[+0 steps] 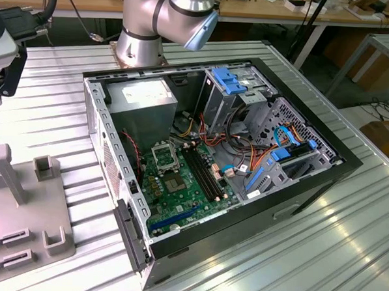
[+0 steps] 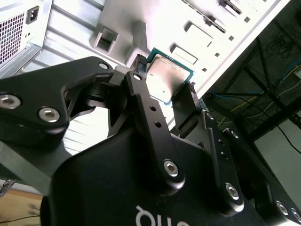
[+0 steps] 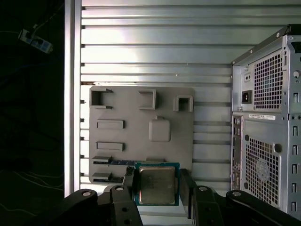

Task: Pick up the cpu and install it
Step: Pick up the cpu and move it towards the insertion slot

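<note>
The cpu is a small square chip with a silver-grey metal top and a green rim. It sits between the two black fingers of my gripper, which is shut on its opposite edges. In the second wrist view the cpu is likewise clamped in the gripper. The chip hangs above the near edge of a grey fixture plate. In the exterior view the open computer case shows the green motherboard with its hollow silver socket frame.
The grey fixture plate, with raised blocks and recesses, lies on the ribbed metal table at the exterior view's left. The case's rear panel stands close beside the plate. The arm's base is behind the case. Cables and blue drive brackets crowd the case.
</note>
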Controlling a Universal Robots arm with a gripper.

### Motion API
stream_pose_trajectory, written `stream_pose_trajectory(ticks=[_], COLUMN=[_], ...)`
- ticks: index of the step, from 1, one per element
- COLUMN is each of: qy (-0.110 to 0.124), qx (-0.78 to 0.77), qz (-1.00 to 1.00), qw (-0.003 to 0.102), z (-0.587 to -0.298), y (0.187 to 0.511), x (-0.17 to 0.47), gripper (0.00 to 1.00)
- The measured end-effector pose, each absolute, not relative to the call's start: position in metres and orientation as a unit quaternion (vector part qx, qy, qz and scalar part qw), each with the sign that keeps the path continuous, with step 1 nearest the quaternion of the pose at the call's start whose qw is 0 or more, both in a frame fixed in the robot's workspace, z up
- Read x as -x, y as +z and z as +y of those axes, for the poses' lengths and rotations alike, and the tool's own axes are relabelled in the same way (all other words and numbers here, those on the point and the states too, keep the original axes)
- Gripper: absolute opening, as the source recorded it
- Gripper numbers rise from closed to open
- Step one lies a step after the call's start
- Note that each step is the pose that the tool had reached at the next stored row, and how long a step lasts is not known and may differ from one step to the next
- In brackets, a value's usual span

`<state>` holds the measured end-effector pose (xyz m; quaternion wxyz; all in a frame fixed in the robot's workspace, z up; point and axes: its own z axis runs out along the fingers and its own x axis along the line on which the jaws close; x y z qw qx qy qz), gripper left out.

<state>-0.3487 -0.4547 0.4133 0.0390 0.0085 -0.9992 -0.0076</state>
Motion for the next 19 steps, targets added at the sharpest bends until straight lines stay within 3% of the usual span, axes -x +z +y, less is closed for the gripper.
stream_pose_trajectory(ticks=[19], qy=[-0.008], qx=[-0.009], qz=[-0.999], qw=[0.033], z=[-0.456], y=[0.411], x=[0.33], gripper=[0.47])
